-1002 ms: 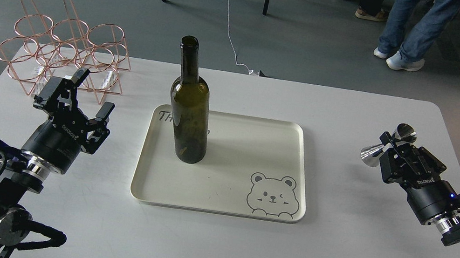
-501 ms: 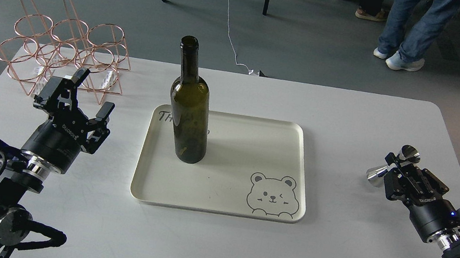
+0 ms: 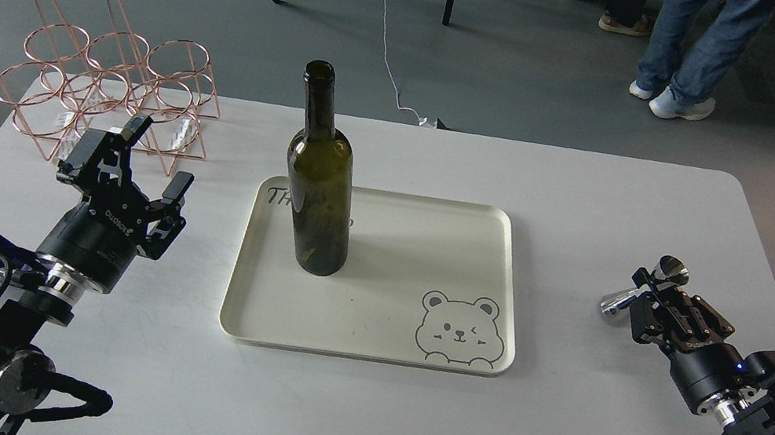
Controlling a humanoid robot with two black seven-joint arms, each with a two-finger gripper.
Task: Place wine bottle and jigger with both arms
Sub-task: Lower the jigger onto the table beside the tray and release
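The dark olive-green wine bottle (image 3: 319,189) stands upright at the back left of the cream tray (image 3: 426,272) with a bear drawing. My left gripper (image 3: 154,164) is open and empty, left of the tray and well apart from the bottle. My right gripper (image 3: 643,294) is at the right of the table, shut on the shiny steel jigger (image 3: 642,288), which lies tilted sideways in the fingers, low over the white table.
A copper wire bottle rack (image 3: 105,80) stands at the table's back left corner, just behind my left gripper. The white table (image 3: 598,199) reaches from the rack to the right edge. People's legs (image 3: 685,47) and chair legs are on the floor beyond.
My right gripper has moved down and toward me with the jigger in it, then slightly left. The left arm and the bottle have not moved.
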